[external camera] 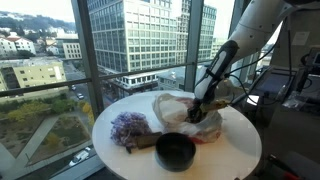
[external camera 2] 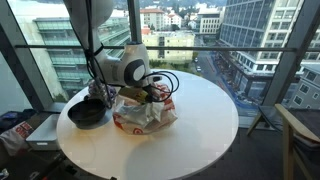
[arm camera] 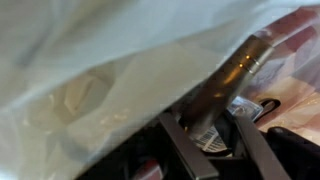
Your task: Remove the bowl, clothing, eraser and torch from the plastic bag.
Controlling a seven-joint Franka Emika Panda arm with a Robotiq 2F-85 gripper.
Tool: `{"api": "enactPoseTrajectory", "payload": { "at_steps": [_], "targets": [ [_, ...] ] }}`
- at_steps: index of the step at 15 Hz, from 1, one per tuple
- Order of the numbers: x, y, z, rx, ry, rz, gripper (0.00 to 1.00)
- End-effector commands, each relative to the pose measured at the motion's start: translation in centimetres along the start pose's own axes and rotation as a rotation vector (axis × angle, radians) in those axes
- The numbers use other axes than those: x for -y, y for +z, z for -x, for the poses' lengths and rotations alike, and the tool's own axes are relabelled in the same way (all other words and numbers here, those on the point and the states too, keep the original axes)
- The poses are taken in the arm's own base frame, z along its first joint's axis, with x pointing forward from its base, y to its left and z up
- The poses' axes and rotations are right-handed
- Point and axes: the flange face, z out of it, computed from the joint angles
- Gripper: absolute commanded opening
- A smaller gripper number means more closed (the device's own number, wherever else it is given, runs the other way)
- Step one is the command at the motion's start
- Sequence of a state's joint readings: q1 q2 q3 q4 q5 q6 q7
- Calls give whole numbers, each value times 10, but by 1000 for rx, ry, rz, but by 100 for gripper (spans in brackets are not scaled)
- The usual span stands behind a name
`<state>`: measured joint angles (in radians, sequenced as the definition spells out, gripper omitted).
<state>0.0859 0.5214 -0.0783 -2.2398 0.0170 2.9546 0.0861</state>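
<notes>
A crumpled white plastic bag (external camera: pixel 180 108) lies on the round white table; it also shows in an exterior view (external camera 2: pixel 140 112). My gripper (external camera: pixel 203 106) reaches into the bag's mouth, as the exterior view (external camera 2: pixel 152 93) shows too. In the wrist view my fingers (arm camera: pixel 205 120) sit on either side of a dark metallic torch (arm camera: pixel 235 70) under the bag's film (arm camera: pixel 90 70) and are closing on it. The black bowl (external camera: pixel 175 152) stands on the table outside the bag, also in an exterior view (external camera 2: pixel 87 112). Purple clothing (external camera: pixel 128 127) lies beside the bowl. The eraser is not identifiable.
The table (external camera: pixel 240 150) stands by floor-to-ceiling windows. Black cables (external camera 2: pixel 165 78) hang from my arm above the bag. A chair (external camera 2: pixel 300 135) stands near the table's edge. A brown object (external camera: pixel 146 141) lies between the clothing and the bowl.
</notes>
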Motion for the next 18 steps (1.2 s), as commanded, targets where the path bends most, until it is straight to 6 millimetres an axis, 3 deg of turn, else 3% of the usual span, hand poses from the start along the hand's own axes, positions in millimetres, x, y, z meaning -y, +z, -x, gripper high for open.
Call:
{"api": "enactPoseTrajectory", "payload": {
  "at_steps": [1, 2, 5, 7, 10, 15, 18],
  "targets": [
    [5, -12, -6, -22, -17, 36, 16],
    [5, -12, -7, -11, -15, 47, 8],
    [19, -19, -4, 35, 7, -3, 12],
    [38, -38, -4, 51, -28, -47, 12],
    [78, -85, -6, -18, -137, -94, 12],
    [144, -188, -5, -203, -368, -122, 12],
    [189, -221, 13, -240, -526, -175, 12]
  ]
}}
